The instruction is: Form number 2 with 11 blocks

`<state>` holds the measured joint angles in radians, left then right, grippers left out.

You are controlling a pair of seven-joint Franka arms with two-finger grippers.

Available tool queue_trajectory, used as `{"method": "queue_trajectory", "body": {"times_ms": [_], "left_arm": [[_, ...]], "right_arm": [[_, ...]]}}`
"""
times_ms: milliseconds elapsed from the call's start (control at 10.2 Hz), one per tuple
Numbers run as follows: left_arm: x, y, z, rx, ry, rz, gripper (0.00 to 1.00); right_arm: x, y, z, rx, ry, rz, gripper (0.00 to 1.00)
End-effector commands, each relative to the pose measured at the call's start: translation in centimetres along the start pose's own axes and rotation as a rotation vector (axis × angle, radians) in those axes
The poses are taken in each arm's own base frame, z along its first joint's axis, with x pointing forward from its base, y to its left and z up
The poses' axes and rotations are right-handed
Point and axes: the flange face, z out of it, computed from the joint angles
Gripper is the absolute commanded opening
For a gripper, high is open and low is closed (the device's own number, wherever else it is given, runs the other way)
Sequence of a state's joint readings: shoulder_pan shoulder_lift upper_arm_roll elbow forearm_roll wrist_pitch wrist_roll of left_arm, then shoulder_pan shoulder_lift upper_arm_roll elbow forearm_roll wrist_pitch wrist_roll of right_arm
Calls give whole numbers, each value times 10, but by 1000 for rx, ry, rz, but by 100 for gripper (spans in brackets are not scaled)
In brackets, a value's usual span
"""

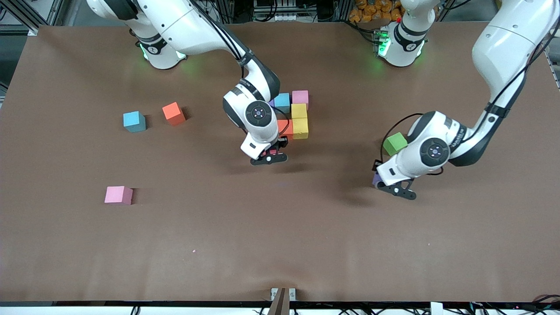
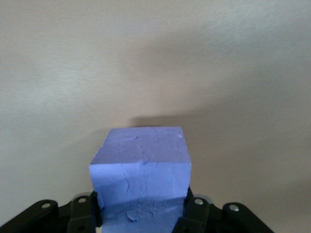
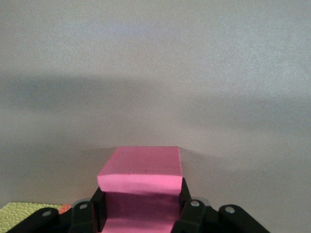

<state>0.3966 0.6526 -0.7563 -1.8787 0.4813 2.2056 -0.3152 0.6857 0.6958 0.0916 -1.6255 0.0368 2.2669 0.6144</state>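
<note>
— While both arms hang over the brown table, can you tell me what each one carries?

— Yes. The right gripper is clenched on a pink cube; its wrist view shows the fingers pressing two sides of it. From the front, the wrist covers this cube almost completely, only a small dark pink bit shows. It is over the table just beside the unfinished number 2, at the side nearer to the front camera.

— And the left one?

— The left gripper grips a purple cube in the same way, near the left arm's end of the table. In the front view only one corner of that cube is seen under the hand.

— What is hidden in the figure?

— The right arm covers part of it. I see a blue cube, a pink one, two yellow cubes, a red-orange cube and a thin purple edge; the rest I cannot make out.

— Other blocks?

— A green cube is partly covered by the left arm. Toward the right arm's end lie a light blue cube, an orange cube and, nearer to the camera, a loose pink cube, well apart.
</note>
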Motion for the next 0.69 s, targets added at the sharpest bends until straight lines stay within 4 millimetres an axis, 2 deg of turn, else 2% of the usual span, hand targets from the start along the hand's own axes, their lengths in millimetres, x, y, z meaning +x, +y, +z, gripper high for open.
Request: {"method": "queue_trajectory", "body": {"times_ms": [0,589], "left_arm": [[0,25,-14,3,6,-101,35],[-3,68,-12,5,6,-208,36]], "right_arm": [[-13,0,10,-31,-20,6,56],[-20,2,10,-38,-26,2,57]]}}
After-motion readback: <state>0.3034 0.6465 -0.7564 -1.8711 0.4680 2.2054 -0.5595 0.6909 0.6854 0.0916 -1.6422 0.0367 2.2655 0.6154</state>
